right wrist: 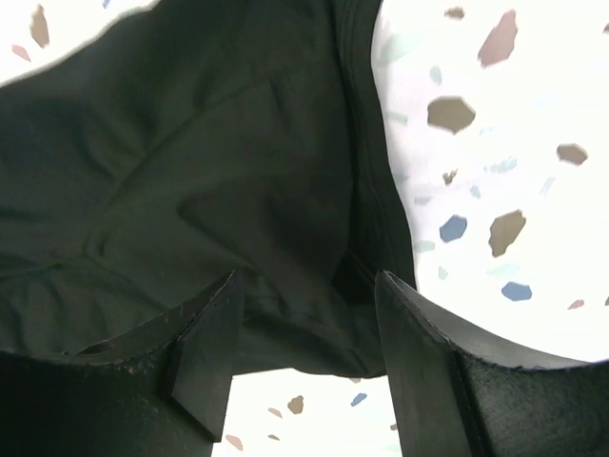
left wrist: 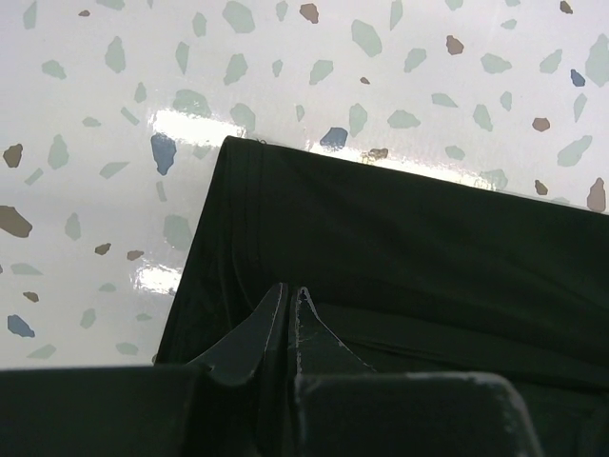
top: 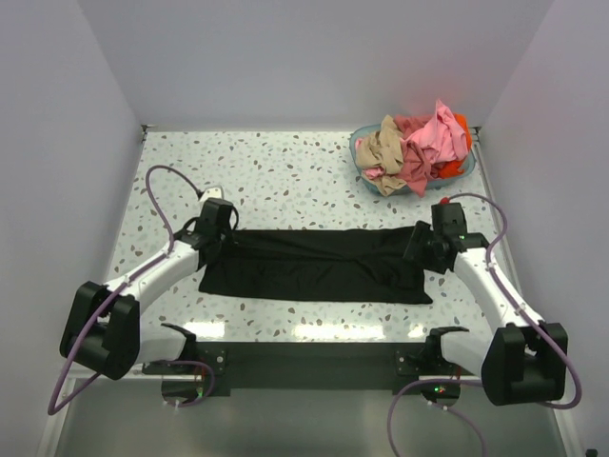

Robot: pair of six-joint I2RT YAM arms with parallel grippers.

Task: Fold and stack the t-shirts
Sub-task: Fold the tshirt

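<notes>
A large black t-shirt lies folded into a long strip across the table between both arms. My left gripper is at the strip's left end. In the left wrist view its fingertips are pressed together on the black cloth near the corner. My right gripper is at the right end, open. Its two fingers straddle the hem of the black shirt without closing on it. Pink, tan and orange-red t-shirts are heaped in the basket.
A teal round basket stands at the back right corner of the speckled table. White walls close in the left, back and right sides. A dark strip with the arm bases runs along the near edge.
</notes>
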